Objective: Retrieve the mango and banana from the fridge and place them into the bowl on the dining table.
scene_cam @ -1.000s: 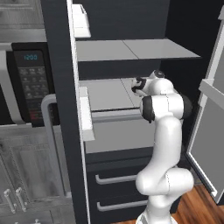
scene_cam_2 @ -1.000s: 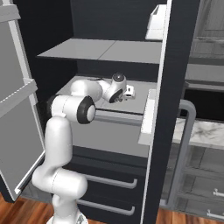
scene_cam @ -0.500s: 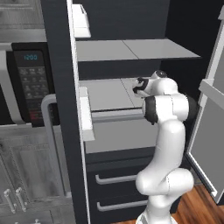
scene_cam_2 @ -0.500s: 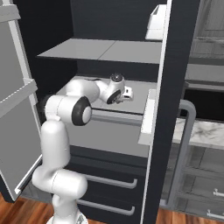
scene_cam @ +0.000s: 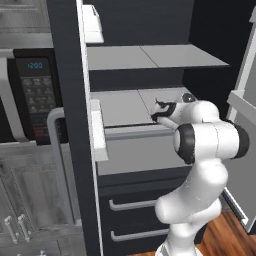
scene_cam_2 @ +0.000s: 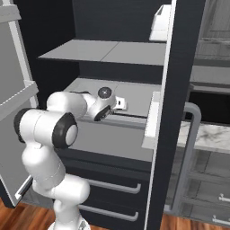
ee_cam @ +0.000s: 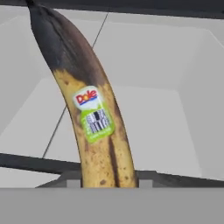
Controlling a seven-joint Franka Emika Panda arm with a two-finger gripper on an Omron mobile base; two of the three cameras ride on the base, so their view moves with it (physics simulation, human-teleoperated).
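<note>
The fridge point(scene_cam: 65, 100) stands open, its light grey shelves bare. My gripper point(scene_cam: 159, 111) reaches over the front edge of the middle shelf point(scene_cam: 120, 107), seen from the other side as the gripper point(scene_cam_2: 119, 104) above the same shelf point(scene_cam_2: 134, 96). In the hand view the banana point(ee_cam: 94, 127) rises from the bottom edge right in front of the camera, yellow-brown with a dark upper end and a sticker. The gripper is shut on the banana; its fingertips are hidden. The mango, the bowl and the dining table are out of view.
A microwave point(scene_cam: 30, 95) sits left of the fridge's left door, grey cabinets point(scene_cam: 30, 200) below it. The right door point(scene_cam: 245, 125) stands open beside my arm. Two drawers point(scene_cam: 135, 205) lie under the shelves. A white door bin point(scene_cam: 92, 22) hangs up high.
The jaws have closed on the banana. The hand has drawn back a little toward the shelf's front edge, and the elbow has swung lower and forward.
</note>
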